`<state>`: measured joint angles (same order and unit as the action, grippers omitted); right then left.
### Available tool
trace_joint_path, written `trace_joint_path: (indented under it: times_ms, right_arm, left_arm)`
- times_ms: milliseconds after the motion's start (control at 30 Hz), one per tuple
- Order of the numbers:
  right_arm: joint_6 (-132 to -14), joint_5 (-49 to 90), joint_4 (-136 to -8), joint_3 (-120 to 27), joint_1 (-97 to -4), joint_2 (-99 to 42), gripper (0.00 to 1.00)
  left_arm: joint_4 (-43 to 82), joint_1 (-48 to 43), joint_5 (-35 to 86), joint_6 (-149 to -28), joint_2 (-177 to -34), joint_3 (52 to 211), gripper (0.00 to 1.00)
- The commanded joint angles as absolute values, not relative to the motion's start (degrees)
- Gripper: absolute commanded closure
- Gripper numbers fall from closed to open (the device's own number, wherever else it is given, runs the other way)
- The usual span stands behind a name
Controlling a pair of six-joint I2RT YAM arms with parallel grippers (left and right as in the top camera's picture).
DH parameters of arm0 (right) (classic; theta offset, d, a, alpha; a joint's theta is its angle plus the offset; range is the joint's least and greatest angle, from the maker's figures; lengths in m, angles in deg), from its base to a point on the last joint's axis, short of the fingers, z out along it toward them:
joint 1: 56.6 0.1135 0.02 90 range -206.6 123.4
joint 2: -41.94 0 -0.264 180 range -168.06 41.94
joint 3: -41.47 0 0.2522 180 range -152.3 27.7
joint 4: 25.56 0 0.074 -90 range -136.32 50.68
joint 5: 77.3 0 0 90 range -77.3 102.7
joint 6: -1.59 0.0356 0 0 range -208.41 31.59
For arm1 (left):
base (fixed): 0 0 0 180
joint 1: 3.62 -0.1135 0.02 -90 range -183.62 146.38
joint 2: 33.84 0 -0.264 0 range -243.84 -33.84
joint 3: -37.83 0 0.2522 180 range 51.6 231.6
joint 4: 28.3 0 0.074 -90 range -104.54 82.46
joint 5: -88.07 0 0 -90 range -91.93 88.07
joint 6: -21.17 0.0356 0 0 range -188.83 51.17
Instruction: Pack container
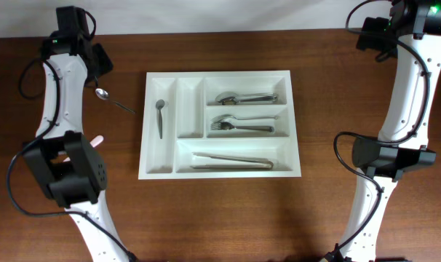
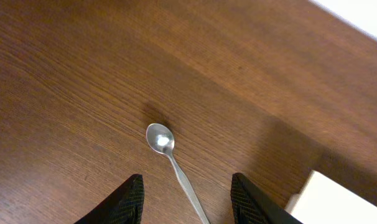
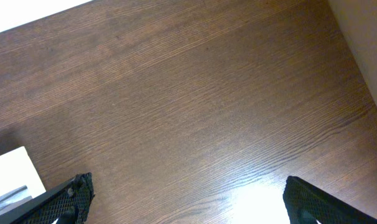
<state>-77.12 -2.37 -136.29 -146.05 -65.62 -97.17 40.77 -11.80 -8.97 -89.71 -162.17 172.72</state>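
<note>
Overhead first: the left gripper (image 1: 100, 67) hangs near the far-left corner of the tabletop (image 1: 220, 218), right by the bowl of a loose spoon (image 1: 113, 102). You can't really tell its gap from up here. The right gripper (image 1: 372, 36) is up by the far-right corner, over bare wood. The container (image 1: 219, 173) sits flat around the middle of the tabletop, long axis running left to right. Its two narrow slots are at the left end and the three wide ones are stacked at the right. One spoon lies in the leftmost narrow slot, and there's cutlery in all three wide ones. The loose spoon lies between the container and the left edge, bowl toward the far-left corner, handle angled at the container. There's plenty of bare wood along the near edge and both sides.

Left wrist: the fingers (image 2: 134, 198) are partway apart, one on each side of the spoon handle, touching nothing. A container corner peeks in at the lower right.

Right wrist: the fingers (image 3: 73, 194) are spread wide and hold nothing, with open tabletop under them. A bit of the container shows at the lower left.
</note>
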Motion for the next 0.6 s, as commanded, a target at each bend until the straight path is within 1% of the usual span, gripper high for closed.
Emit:
trace_joint_path:
  times_ms: [0, 100, 267, 567]
  right_arm:
    - [-77.5, -2.3, -136.5, -146.8, -65.7, -94.8, 0.01]
    - [-77.5, -2.3, -136.5, -146.8, -65.7, -94.8, 0.01]
    - [-77.5, -2.3, -136.5, -146.8, -65.7, -94.8, 0.01]
    - [-77.5, -2.3, -136.5, -146.8, -65.7, -94.8, 0.01]
  left_arm:
    - [40.9, -13.1, -8.0, -90.7, -168.0, 173.4, 0.53]
    - [40.6, -13.6, -5.8, -90.7, -170.7, 173.4, 0.55]
    - [39.7, -14.0, -5.8, -91.1, -173.5, 173.4, 0.54]
    - [36.4, -15.0, -5.8, -91.1, -174.3, 173.4, 0.53]
